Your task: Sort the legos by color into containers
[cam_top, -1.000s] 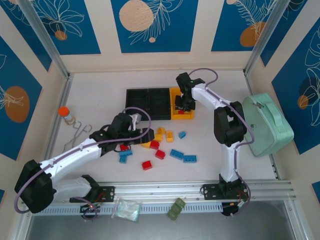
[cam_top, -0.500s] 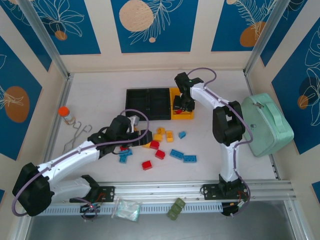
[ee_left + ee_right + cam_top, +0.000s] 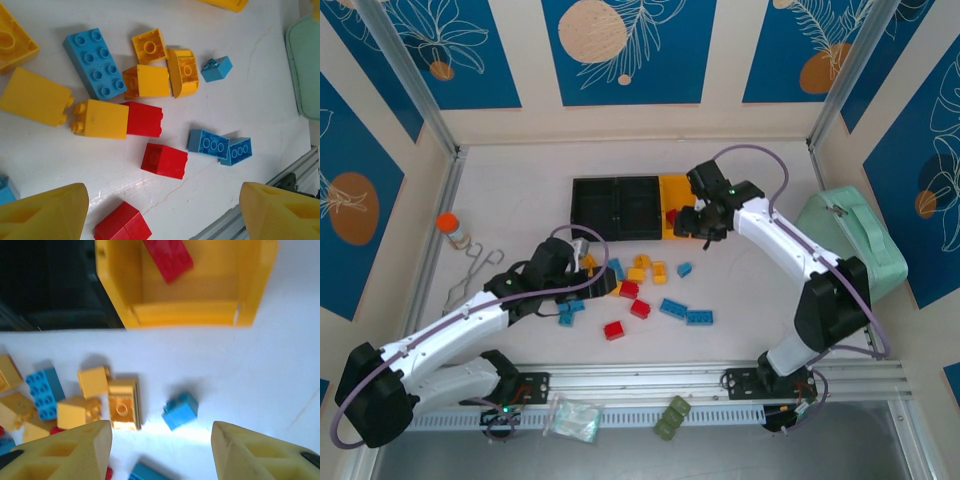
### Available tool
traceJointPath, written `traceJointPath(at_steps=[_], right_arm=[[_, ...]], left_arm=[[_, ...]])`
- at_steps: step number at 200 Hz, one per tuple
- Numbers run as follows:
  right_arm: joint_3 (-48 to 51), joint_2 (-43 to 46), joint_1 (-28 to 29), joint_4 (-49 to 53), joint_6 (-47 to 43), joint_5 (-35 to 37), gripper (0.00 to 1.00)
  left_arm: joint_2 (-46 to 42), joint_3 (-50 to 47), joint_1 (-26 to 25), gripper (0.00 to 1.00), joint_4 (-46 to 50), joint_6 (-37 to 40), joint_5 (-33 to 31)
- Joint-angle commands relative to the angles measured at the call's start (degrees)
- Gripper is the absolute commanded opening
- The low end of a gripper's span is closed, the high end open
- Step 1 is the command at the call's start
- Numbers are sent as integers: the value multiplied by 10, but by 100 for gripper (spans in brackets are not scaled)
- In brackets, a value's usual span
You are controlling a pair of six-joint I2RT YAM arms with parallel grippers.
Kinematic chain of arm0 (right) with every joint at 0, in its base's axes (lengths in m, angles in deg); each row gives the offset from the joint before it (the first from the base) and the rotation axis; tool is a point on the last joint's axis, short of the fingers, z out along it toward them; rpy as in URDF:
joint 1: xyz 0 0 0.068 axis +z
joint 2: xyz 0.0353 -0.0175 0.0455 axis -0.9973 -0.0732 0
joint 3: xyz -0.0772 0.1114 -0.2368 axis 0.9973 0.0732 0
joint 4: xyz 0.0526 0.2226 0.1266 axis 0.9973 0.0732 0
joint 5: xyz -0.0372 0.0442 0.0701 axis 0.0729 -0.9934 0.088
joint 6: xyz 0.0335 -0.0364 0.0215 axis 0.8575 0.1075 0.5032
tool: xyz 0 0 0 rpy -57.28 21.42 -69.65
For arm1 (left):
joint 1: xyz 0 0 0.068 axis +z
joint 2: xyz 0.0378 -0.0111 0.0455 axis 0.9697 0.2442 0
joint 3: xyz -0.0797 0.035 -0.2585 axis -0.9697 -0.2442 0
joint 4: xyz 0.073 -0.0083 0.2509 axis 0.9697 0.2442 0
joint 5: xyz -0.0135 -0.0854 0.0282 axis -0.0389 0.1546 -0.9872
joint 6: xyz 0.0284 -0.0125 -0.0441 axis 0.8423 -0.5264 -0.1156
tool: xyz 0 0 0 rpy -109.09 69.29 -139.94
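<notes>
Legos (image 3: 164,160) scattered; red lego (image 3: 167,257) seemingly in container (image 3: 185,313).

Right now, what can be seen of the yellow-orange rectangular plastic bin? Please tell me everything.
The yellow-orange rectangular plastic bin is open-topped, with smooth, slightly glossy walls and a flat floor. It stands upright on the white table, at the right end of its row, one side wall against a black plastic bin. One red lego brick lies slantwise inside it.

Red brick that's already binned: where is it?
The red brick lies inside the yellow bin, at the top of the right wrist view. From above, that bin is rightmost in the row, right of the black bin.
</notes>
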Motion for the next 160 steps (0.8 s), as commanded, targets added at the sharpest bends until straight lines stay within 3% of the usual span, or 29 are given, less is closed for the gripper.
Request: traceJointPath(at_steps=[1, 71, 160], right_arm=[[59, 48, 13, -4, 10, -25, 56], [232, 97, 91, -111, -13, -86, 65], [264, 24, 147, -165, 11, -97, 66]], left_arm=[[3, -9, -14, 79, 24, 21, 22], [9, -34, -53, 78, 22, 13, 25], [6, -55, -65, 78, 8, -13, 4]])
